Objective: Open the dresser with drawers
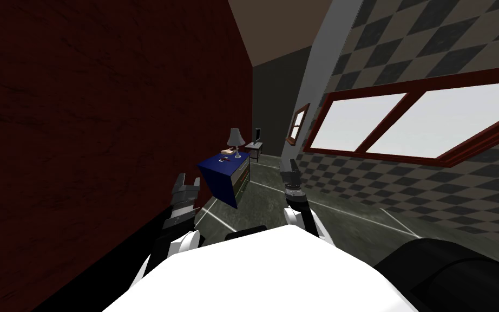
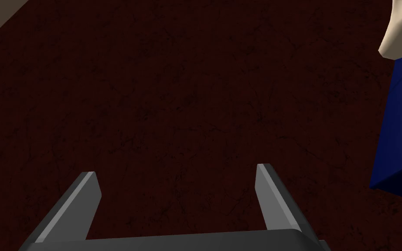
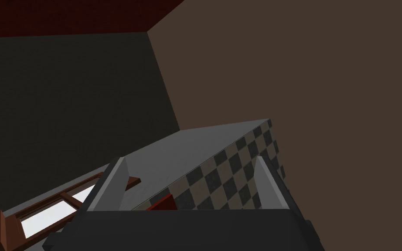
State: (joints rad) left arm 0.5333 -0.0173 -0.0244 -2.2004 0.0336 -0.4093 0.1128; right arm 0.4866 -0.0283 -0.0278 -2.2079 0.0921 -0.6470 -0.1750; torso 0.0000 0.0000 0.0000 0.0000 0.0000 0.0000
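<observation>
The blue-topped dresser (image 1: 222, 172) stands just left of the head view's centre, against the dark red wall (image 1: 80, 135), its drawer fronts facing right. A lamp (image 1: 236, 140) and small items sit on its top. The left gripper (image 1: 188, 181) hovers lower left of the dresser, apart from it, jaws released and facing the wall. The right gripper (image 1: 289, 165) is raised right of centre, jaws likewise released and empty.
</observation>
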